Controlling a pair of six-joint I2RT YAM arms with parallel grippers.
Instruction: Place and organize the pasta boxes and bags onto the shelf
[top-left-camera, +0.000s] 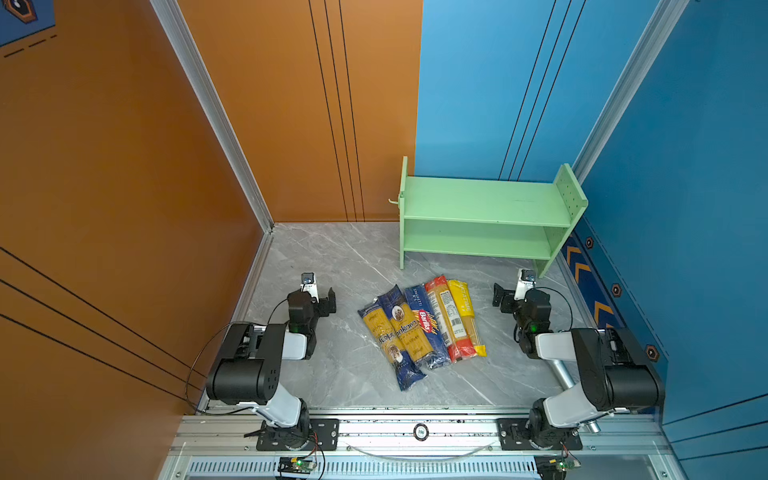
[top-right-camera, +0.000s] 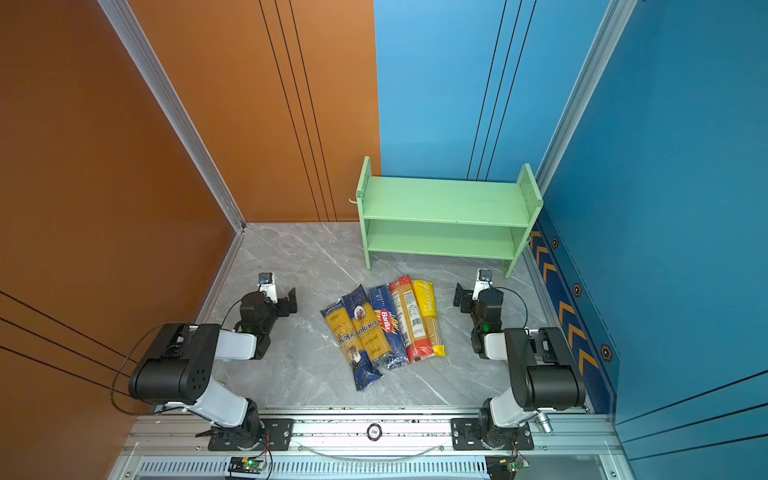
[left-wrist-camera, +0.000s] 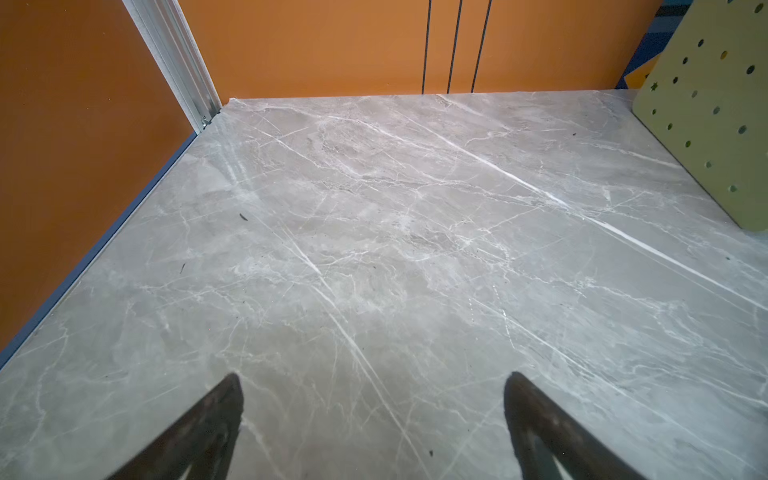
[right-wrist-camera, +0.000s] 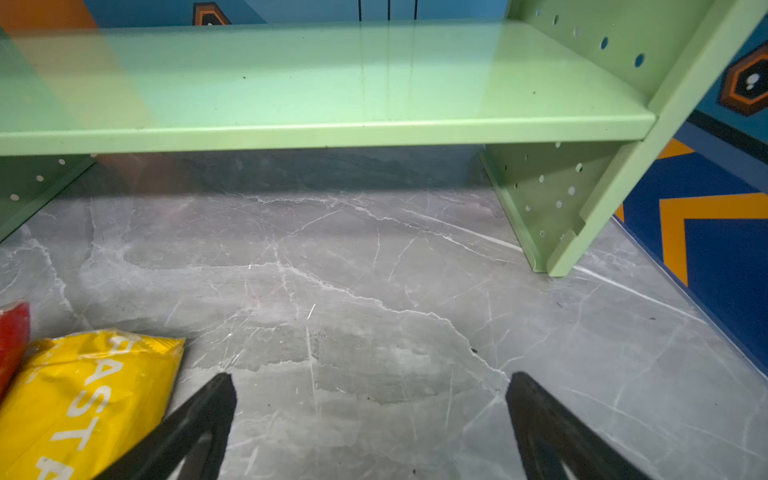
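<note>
The five packets lie flat on the grey marbled worktop (top-left-camera: 332, 257), side by side in a slightly fanned row between the two arms. They are in front of the shelf (top-left-camera: 482, 199) and apart from it. From the left of both top views, the row runs as follows. A navy-and-yellow packet (top-left-camera: 388, 345) bears an oval portrait; its lettering is upside down and only partly legible. A second navy-and-yellow packet (top-left-camera: 405, 324) reads "ankara" below its portrait. A navy packet (top-left-camera: 426, 324) is marked "Barilla" on a red oval, with "SPAGHETTI" printed near its far end. A red-ended packet (top-left-camera: 449, 318) shows a white data panel and a barcode, the print too small to read. A yellow-ended packet (top-left-camera: 467, 316) carries white lettering that appears to read "PASTATIME". Neighbouring packets touch along their long sides, and the leftmost reaches nearest the front rail (top-left-camera: 415, 419). In the right wrist view the letters "ASTA" are legible on the yellow-ended packet. The shelf is light green, with two tiers and perforated side panels, and stands at the far right of the worktop close to the blue wall (top-left-camera: 478, 83). The left jaws stand wide apart over bare worktop, facing the orange wall (top-left-camera: 291, 104). The right jaws stand wide apart, facing the shelf's lower tier, with the yellow-ended packet just beside one jaw.
</note>
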